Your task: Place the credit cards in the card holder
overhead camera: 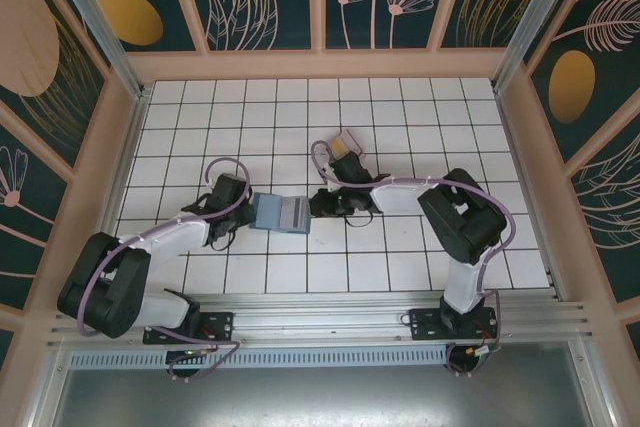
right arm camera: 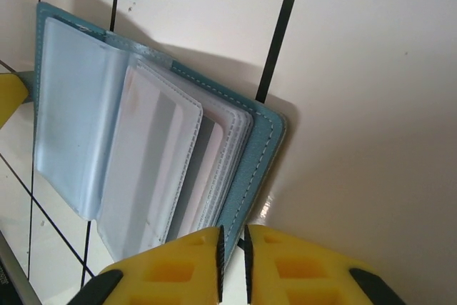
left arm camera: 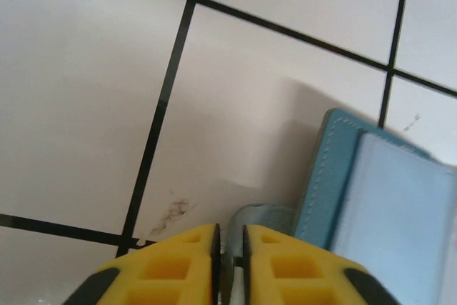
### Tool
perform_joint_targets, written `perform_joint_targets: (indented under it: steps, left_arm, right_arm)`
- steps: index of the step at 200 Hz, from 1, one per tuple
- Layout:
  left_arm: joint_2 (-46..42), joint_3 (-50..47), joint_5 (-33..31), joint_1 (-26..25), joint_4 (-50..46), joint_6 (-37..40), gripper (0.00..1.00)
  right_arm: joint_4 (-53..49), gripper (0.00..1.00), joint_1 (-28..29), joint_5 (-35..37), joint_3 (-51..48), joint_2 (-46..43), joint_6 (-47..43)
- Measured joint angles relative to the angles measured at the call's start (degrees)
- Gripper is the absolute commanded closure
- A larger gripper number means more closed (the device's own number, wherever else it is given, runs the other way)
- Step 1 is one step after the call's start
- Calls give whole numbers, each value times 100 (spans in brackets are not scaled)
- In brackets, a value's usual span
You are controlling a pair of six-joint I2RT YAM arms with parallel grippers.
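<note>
**Desk:** At the centre of the top view, what do you have?

**Operator:** I see a teal wallet (overhead camera: 282, 213) lying open on the white tiled table (overhead camera: 400, 107), with an arm at each end. My left gripper (overhead camera: 247, 209) is at its left edge and my right gripper (overhead camera: 318, 205) is at its right edge.

**Desk:** How are the jaws?

**Operator:** On the right wrist camera the yellow fingers (right arm camera: 178, 269) are drawn almost together over the wallet's stitched teal cover, with the clear sleeves fanned out above them. I read that as a pinch on the cover's edge. On the left wrist camera the jaws are just as narrow, and a thin grey-blue flap of the wallet runs into the slit. I can't tell whether that flap is clamped or only sitting between them.

**Desk:** And the task pieces?

**Operator:** The card holder (overhead camera: 356, 137) is the teal wallet, and there is a small clear box just above centre in the top view. It sits apart from the wallet, beyond the right arm's wrist. A yellow-gold card (overhead camera: 342, 149) shows at its lower left part. I can't tell whether the card is inside the box or lying on it.
</note>
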Motion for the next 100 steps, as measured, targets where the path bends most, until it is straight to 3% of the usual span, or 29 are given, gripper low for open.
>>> perform_joint_targets:
  steps: [44,100]
  left_arm:
    - [-114,428,188,0,-223,122,55]
    - [-481,866,214,0,-675,160,51]
  right_arm:
    - [-205,79,-192,31,2,-151,-28]
    - [-413,77,-568,136,107,-667,-118]
